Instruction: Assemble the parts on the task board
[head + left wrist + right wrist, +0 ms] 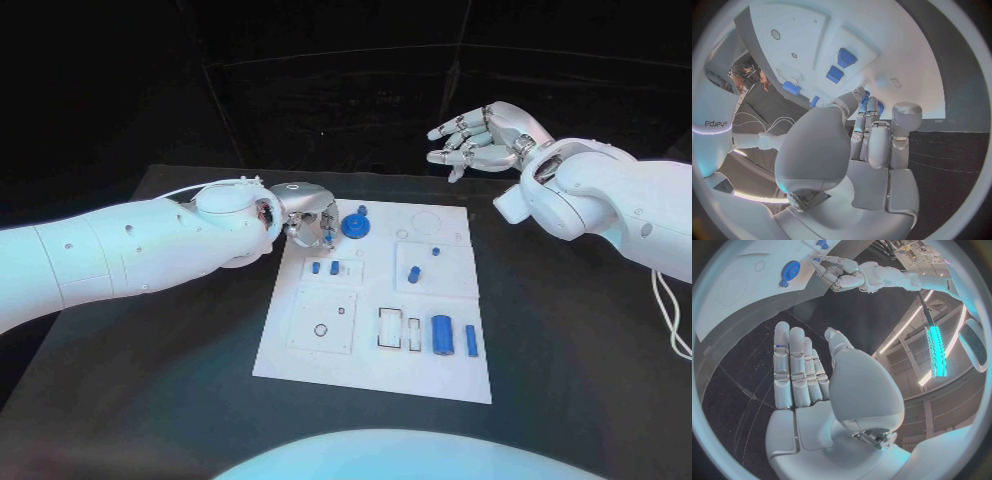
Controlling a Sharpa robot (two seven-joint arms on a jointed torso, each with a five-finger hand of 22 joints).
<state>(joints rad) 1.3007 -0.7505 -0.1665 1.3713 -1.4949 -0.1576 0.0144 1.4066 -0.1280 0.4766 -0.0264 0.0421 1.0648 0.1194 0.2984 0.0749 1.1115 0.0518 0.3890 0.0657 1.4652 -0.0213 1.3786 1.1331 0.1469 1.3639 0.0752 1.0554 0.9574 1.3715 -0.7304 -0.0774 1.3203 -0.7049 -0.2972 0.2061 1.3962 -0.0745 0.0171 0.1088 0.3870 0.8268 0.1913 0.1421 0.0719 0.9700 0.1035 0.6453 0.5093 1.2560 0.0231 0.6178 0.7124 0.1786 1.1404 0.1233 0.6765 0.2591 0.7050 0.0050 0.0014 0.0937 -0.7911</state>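
Observation:
The white task board (325, 350) lies in the middle of the black table. On it are a blue gear (356, 228), two small blue pegs (325, 267), a short blue piece (414, 274), a blue cylinder (443, 333) and a blue bar (470, 340). My left hand (307, 220) hovers at the board's far left corner, its fingers curled together just beside the gear (790, 270). A trace of blue shows at its fingertips (867, 96); I cannot tell whether they pinch anything. My right hand (483, 135) is raised beyond the board's far right, fingers apart and empty.
Several empty recesses and outlines mark the board, among them a rectangular slot (391, 327) and a round outline (426, 222). Black table surface (577, 350) runs along both sides of the board. My left forearm (130, 255) crosses the table's left part.

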